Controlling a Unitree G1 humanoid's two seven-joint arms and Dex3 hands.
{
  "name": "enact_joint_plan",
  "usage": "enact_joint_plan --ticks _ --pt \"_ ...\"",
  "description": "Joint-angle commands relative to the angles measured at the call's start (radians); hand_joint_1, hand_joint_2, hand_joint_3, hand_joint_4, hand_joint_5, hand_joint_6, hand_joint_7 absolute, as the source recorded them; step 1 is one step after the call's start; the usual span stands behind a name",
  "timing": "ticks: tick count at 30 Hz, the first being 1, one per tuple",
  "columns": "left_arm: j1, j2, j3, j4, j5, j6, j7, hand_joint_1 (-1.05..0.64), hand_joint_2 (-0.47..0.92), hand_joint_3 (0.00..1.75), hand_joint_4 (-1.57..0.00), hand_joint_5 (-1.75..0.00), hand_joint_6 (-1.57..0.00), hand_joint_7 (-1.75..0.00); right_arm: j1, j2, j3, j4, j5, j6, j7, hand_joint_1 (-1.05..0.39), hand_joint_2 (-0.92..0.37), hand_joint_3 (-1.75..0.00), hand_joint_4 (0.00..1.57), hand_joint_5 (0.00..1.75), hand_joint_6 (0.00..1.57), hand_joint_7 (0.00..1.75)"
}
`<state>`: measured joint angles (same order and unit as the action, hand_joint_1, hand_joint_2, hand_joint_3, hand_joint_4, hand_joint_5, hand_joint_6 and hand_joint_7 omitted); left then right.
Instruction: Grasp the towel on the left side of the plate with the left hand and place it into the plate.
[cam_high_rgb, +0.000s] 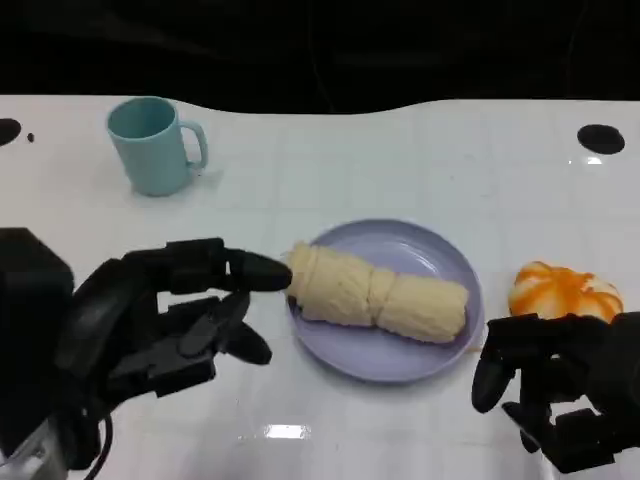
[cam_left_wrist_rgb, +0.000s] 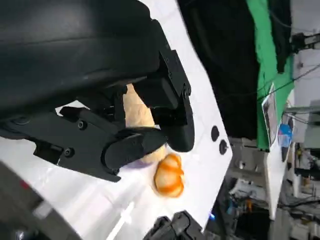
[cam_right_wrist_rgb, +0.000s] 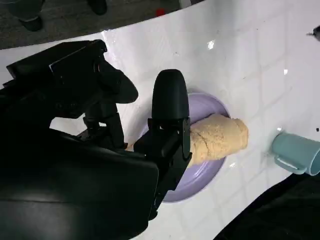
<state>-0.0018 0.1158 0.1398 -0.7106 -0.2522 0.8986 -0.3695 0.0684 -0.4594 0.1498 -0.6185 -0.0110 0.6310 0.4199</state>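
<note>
Left hand (cam_high_rgb: 165, 315) hovers above the table just left of the plate (cam_high_rgb: 440, 250), fingers apart and holding nothing — its upper fingertip reaches close to the towel's near end; contact cannot be told. Rolled and cream-coloured, the towel (cam_high_rgb: 378, 293) lies across the lavender plate. Right hand (cam_high_rgb: 560, 385) rests at the plate's right, fingers loosely apart, empty, near an orange-and-white object (cam_high_rgb: 563, 290). A teal mug (cam_high_rgb: 152, 144) stands well behind — no legible writing on anything.

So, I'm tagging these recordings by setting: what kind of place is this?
Likely a robotics lab or test room, not a home: a bare white table, a green backdrop, and cluttered benches beyond it.
</note>
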Motion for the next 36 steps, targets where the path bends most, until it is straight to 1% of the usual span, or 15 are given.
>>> enact_joint_plan --ticks 1,3,4,5,6,8,10,15,18,21,36 --pt "0.02 -0.016 0.061 0.033 -0.099 0.042 0.017 -0.12 0.55 1.2 -0.79 -1.49 -0.8 -1.17 0.004 0.0 -0.022 0.003 0.015 -0.005 0.001 0.04 -0.64 -0.98 0.67 1.69 0.66 1.46" --pt "0.019 -0.007 0.062 0.034 -0.119 0.044 0.029 -0.11 0.55 1.2 -0.79 -1.51 -0.79 -1.22 0.004 0.0 -0.022 0.003 0.016 -0.006 0.001 0.04 -0.64 -0.98 0.67 1.68 0.66 1.46" --pt "0.02 -0.006 0.068 0.072 -0.129 0.039 0.027 -0.11 0.56 1.2 -0.79 -1.51 -0.79 -1.23 0.009 -0.005 -0.024 0.006 0.013 -0.018 0.003 0.04 -0.64 -0.98 0.67 1.68 0.66 1.46" --pt "0.02 -0.004 0.071 0.101 -0.137 0.035 0.026 -0.12 0.57 1.18 -0.82 -1.63 -0.79 -1.39 0.013 -0.009 -0.026 0.008 0.011 -0.027 0.004 0.04 -0.64 -0.98 0.67 1.68 0.66 1.46" --pt "0.02 -0.002 0.073 0.122 -0.145 0.031 0.027 -0.13 0.58 1.16 -0.84 -1.7 -0.79 -1.49 0.016 -0.012 -0.027 0.01 0.009 -0.034 0.005 0.04 -0.64 -0.98 0.67 1.68 0.66 1.46" --pt "0.014 0.014 0.082 0.169 -0.167 0.034 0.014 -0.13 0.59 1.17 -0.84 -1.73 -0.76 -1.58 0.018 -0.012 -0.028 0.015 0.007 -0.048 0.006 0.05 -0.64 -0.99 0.68 1.68 0.66 1.46" --pt "0.011 0.026 0.084 0.189 -0.182 0.032 0.012 -0.12 0.58 1.19 -0.83 -1.74 -0.73 -1.62 0.019 -0.012 -0.028 0.019 0.006 -0.055 0.006 0.05 -0.63 -0.99 0.68 1.68 0.67 1.46" --pt "-0.001 0.045 0.064 0.181 -0.18 0.066 0.064 -0.09 0.59 1.23 -0.83 -1.75 -0.71 -1.73 0.015 -0.008 -0.026 0.02 0.002 -0.045 0.002 0.05 -0.63 -1.0 0.69 1.69 0.66 1.46" --pt "-0.004 0.055 0.06 0.183 -0.188 0.071 0.074 -0.1 0.61 1.19 -0.81 -1.75 -0.69 -1.75 0.014 -0.009 -0.026 0.027 0.001 -0.058 0.004 0.05 -0.63 -1.0 0.68 1.69 0.66 1.45" --pt "-0.009 0.059 0.061 0.19 -0.197 0.073 0.08 -0.11 0.6 1.18 -0.82 -1.75 -0.69 -1.75 0.013 -0.007 -0.028 0.029 0.004 -0.059 0.004 0.05 -0.63 -1.01 0.68 1.68 0.66 1.45" --pt "-0.004 0.079 0.046 0.21 -0.198 0.024 0.072 -0.12 0.55 1.26 -0.85 -1.75 -0.7 -1.75 0.014 -0.009 -0.031 0.033 0.004 -0.063 0.006 0.05 -0.62 -1.02 0.69 1.68 0.67 1.46"
